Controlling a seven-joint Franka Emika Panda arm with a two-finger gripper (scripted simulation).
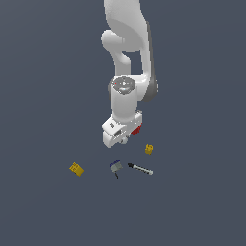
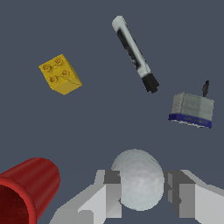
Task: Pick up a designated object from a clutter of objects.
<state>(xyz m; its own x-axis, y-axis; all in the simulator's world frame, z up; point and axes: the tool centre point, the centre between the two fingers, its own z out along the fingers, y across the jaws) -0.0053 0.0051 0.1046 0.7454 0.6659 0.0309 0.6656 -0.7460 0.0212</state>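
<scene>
The ball (image 2: 139, 183) is seen in the wrist view between the two fingers of the gripper (image 2: 142, 192), one finger at each side; whether the pads actually touch it cannot be told. In the exterior view the ball is partly hidden beneath the gripper (image 1: 124, 140). A red cup (image 2: 27, 192) stands upright just beside the gripper. Further out lie a yellow block (image 2: 60, 74), a marker (image 2: 134, 53) and a grey-blue gadget (image 2: 192, 109). A second yellow block (image 1: 76, 169) lies well apart, toward the exterior view's left.

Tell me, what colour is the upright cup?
Red; the upright plastic cup shows best in the wrist view.
</scene>
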